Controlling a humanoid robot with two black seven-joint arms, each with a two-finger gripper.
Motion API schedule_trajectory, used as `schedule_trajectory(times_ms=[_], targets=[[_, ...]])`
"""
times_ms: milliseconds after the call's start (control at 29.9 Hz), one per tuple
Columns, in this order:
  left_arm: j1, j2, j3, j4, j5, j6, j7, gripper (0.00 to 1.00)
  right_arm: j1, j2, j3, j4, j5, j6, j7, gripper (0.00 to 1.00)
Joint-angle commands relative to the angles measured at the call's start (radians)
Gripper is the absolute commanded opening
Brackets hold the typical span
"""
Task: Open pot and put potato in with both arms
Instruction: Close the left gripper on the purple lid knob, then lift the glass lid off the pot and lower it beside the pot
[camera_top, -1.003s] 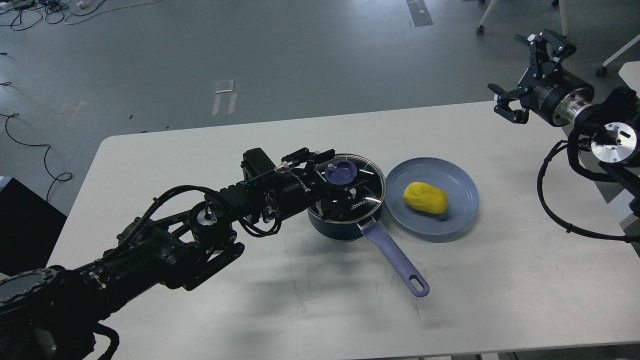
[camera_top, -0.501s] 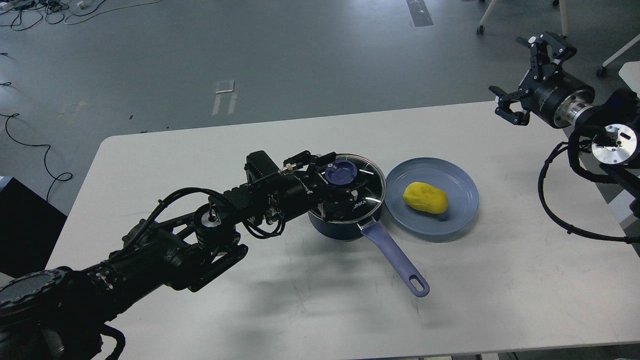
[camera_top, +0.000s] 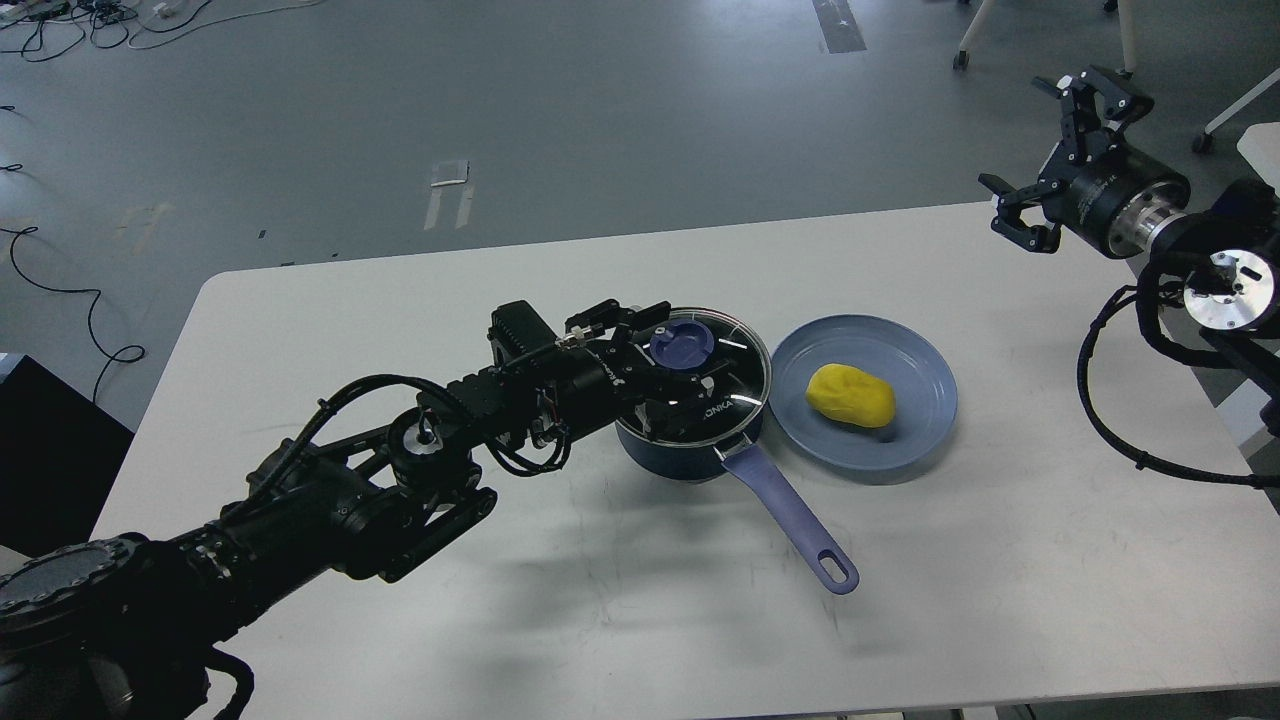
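The dark navy pot (camera_top: 690, 450) stands mid-table with its glass lid (camera_top: 735, 390) on and its lavender handle (camera_top: 790, 520) pointing toward me. My left gripper (camera_top: 672, 352) reaches in from the left, its fingers almost fully open around the lid's blue knob (camera_top: 683, 345). The lid rests on the pot. The yellow potato (camera_top: 850, 395) lies on a flat blue plate (camera_top: 915, 440) just right of the pot. My right gripper (camera_top: 1060, 150) is open and empty, raised above the table's far right corner, well away from the potato.
The white table (camera_top: 600, 620) ends well past the plate on the right. My right arm's black cables (camera_top: 1110, 420) hang over that right edge. Chair legs (camera_top: 965, 40) and floor cables (camera_top: 60, 290) lie beyond the table.
My left arm shifted slightly forward and settled at the lid knob. My right gripper sank a little. Pot, lid and potato have not moved.
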Motion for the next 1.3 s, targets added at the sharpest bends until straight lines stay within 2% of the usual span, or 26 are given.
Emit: schedule_trajectory(times_ms=[0, 401, 434, 501, 702, 1103, 1270], targets=[[0.003, 0.001, 0.001, 0.003, -0.001, -0.004, 0.000, 0.91, -0.002, 0.001, 0.000, -0.006, 0.000, 0.000, 0.000, 1.00], [0.005, -0.002, 0.001, 0.009, -0.001, -0.010, -0.001, 0.87, -0.005, 0.001, -0.002, -0.034, 0.000, 0.000, 0.000, 1.00], [0.005, -0.002, 0.001, 0.009, -0.001, -0.010, -0.001, 0.83, -0.005, 0.001, -0.002, -0.036, 0.000, 0.000, 0.000, 1.00], [0.006, -0.001, 0.003, 0.007, 0.000, -0.010, -0.009, 0.64, -0.009, 0.001, -0.002, -0.036, 0.000, 0.000, 0.000, 1.00], [-0.003, -0.001, 0.050, 0.007, -0.010, -0.007, -0.021, 0.42, -0.009, 0.003, -0.002, -0.043, 0.000, -0.002, 0.000, 1.00], [-0.032, 0.002, 0.047, 0.004, -0.098, -0.002, -0.021, 0.41, -0.009, 0.003, -0.002, -0.051, 0.000, -0.002, 0.000, 1.00], [-0.081, 0.021, 0.047, -0.008, -0.122, -0.001, -0.044, 0.41, -0.009, 0.003, -0.002, -0.051, 0.000, -0.002, 0.000, 1.00]])
